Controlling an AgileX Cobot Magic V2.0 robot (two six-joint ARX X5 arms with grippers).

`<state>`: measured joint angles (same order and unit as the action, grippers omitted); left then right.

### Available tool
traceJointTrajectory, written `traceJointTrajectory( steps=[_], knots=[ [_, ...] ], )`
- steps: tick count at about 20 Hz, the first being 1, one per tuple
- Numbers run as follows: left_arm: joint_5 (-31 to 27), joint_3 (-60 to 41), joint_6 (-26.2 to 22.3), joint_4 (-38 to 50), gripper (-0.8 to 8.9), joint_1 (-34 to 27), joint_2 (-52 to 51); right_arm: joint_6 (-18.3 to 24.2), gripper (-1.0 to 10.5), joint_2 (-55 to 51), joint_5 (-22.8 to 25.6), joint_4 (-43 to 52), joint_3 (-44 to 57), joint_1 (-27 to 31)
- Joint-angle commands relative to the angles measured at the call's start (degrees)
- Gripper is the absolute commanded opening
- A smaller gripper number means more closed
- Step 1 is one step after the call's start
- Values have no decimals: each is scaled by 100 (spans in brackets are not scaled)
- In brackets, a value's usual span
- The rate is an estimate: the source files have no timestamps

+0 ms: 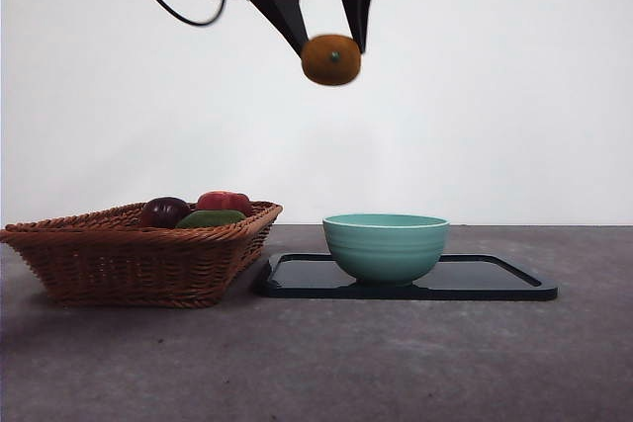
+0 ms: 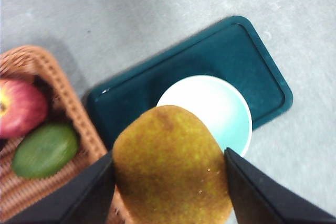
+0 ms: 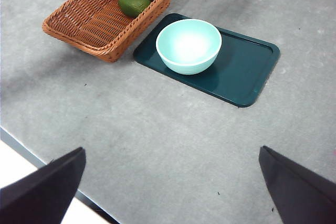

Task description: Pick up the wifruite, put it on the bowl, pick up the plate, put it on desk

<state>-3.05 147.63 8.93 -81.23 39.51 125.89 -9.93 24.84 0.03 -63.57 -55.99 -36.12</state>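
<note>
Fruit (image 1: 331, 59), brownish-orange and oval, hung high above the desk (image 1: 396, 363), clamped across its middle by the left gripper (image 1: 329, 46), a little left of the bowl (image 1: 386, 246). It seemed firm and light. The right gripper (image 3: 173, 192) waited, jaws apart.

My front camera sits low, level with the surface (image 1: 396, 363), close to the bowl (image 1: 386, 246) at frame centre. My left wrist camera looks straight down, near. My right wrist camera looks down from farther back; all three share bowl and basket (image 3: 100, 22).
</note>
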Motion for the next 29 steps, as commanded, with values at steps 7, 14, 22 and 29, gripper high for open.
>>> traceJointTrajectory(
  steps=[7, 14, 22, 29],
  knots=[
    [-55, -1853, -243, -236, 244, -391, -1646, -55, 561, 9, 0, 52, -59, -50],
    [-166, -3580, -42, -232, 244, -1244, -3102, -57, 561, 9, 0, 59, -59, -50],
    [-166, -5759, 170, 1429, 244, -1598, -3595, -59, 561, 9, -4, 52, -59, -50],
    [-166, -6876, 337, 3126, 244, -1631, -3366, -57, 561, 9, 2, 55, -59, -50]
  ],
)
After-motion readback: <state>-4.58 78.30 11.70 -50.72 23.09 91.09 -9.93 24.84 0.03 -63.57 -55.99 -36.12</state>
